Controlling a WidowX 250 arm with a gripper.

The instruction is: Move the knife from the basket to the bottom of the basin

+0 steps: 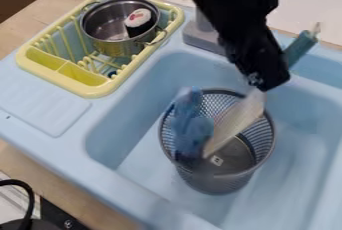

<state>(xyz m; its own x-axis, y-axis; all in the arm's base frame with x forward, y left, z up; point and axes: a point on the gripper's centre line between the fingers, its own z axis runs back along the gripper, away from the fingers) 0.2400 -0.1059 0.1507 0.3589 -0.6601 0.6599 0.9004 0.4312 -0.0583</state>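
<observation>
From where I stand, the knife (235, 123) slants through the mouth of the basket (217, 186), its pale blade running toward seven o'clock and its teal handle (300, 49) toward one. I'd guess it's light and stiff, perhaps plastic, a bit slippery, and not fragile. The handle, close to the blade, is the place to hold it; gripped there, the long blade could still twist if knocked. The gripper (260, 81) looks closed down to the handle's thickness, clamped about where handle meets blade. At the basket's ten o'clock, a blue cloth (190, 124) sits close beside the blade and might snag it on the way to the basin (294, 174).
</observation>
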